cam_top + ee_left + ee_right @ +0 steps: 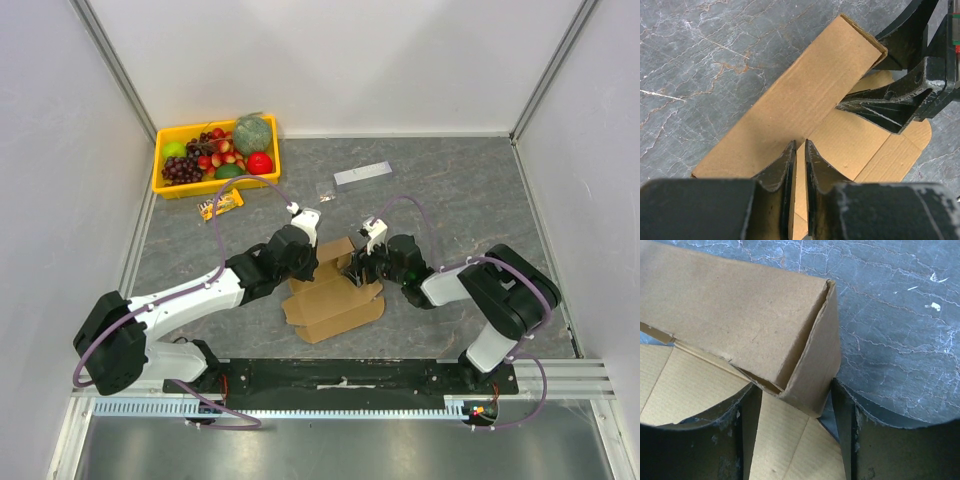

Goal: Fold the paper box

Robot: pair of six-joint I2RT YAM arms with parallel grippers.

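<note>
Lying half-folded — brown paper box [335,300]

The paper box [335,305] is plain brown, the table [470,190] dark grey with white marble veining, the tray [158,165] yellow.

Top view is bright and even, with light coming from overhead. The white walls are a bit washed out, and there are only soft shadows under the arms on the counter [450,200]. Wrist cams are sharp on the paper box [805,95], but the left gripper [800,145] goes mushy up close and throws a shadow on the cardboard. Right gripper [795,390] is near black, little detail.
</note>
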